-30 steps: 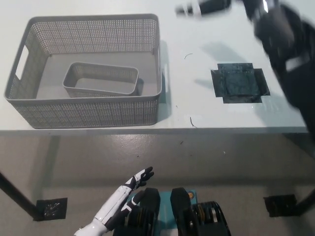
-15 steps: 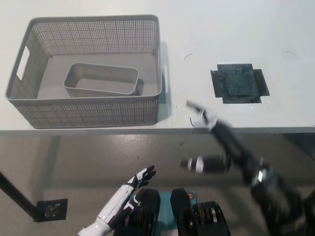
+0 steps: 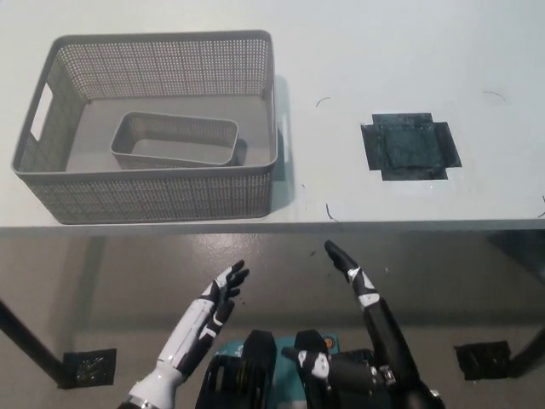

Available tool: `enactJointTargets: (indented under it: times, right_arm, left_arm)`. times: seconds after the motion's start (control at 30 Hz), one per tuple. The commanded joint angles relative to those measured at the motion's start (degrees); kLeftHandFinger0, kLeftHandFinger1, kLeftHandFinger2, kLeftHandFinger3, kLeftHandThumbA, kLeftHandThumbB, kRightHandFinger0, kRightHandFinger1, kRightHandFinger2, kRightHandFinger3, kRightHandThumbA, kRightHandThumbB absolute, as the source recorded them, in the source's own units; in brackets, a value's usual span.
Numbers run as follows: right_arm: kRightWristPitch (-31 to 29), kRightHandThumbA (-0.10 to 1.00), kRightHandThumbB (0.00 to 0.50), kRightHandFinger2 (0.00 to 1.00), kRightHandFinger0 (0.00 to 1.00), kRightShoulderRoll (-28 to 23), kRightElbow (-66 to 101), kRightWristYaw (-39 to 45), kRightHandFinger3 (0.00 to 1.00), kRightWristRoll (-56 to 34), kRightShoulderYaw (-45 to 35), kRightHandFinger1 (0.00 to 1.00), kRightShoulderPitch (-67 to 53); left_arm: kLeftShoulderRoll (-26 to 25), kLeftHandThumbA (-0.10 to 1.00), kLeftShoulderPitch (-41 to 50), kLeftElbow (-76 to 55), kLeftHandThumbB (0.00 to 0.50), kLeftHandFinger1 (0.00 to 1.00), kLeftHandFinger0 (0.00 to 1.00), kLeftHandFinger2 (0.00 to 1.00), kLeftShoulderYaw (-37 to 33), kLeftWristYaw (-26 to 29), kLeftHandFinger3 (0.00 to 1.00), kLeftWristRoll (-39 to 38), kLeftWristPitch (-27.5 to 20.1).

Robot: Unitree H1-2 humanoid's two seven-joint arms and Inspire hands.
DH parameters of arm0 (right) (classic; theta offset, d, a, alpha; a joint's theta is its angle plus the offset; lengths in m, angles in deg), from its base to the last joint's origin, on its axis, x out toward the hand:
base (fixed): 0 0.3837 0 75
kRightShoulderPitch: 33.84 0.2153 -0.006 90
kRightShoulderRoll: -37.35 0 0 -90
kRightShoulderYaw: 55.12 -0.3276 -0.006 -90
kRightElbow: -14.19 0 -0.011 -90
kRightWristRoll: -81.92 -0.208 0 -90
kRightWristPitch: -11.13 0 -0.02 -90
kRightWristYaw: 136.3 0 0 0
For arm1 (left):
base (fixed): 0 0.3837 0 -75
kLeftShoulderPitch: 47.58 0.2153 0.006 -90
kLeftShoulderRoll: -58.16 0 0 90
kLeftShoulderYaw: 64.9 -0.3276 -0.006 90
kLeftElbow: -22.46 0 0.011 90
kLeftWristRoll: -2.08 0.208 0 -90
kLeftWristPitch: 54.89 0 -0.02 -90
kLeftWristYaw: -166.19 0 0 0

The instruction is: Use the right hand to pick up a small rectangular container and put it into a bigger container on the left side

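Note:
A small grey rectangular container (image 3: 174,140) lies inside the big grey perforated basket (image 3: 162,192) at the table's left. My black right hand (image 3: 351,269) hangs below the table's front edge, open and holding nothing. The white left hand (image 3: 217,296) rests low at the lower left, open with fingers apart, also under the table edge.
A black taped square (image 3: 410,147) marks the white table (image 3: 383,68) right of the basket. Dark table-leg feet (image 3: 85,362) stand on the grey floor below.
My right arm has swung from above the table's far right down to below the front edge. The left hand has risen slightly. The small container stayed in the basket.

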Motion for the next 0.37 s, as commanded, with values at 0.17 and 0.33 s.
enactJointTargets:
  times: [0.17,0.33]
  right_arm:
    - [-2.5,1.0,0.054,1.0,1.0,4.2,-14.7,0.0,1.0,-11.9,-5.7,1.0,9.7]
    - [0.1,1.0,0.061,1.0,1.0,4.5,-14.8,0.5,1.0,-12.2,-5.8,1.0,11.2]
  left_arm:
    - [-1.0,1.0,-3.2,1.5,0.327,1.0,1.0,1.0,2.1,4.2,1.0,-0.9,-5.7]
    - [-1.1,1.0,-3.2,1.7,0.299,1.0,1.0,1.0,1.7,4.3,1.0,-1.5,-5.7]
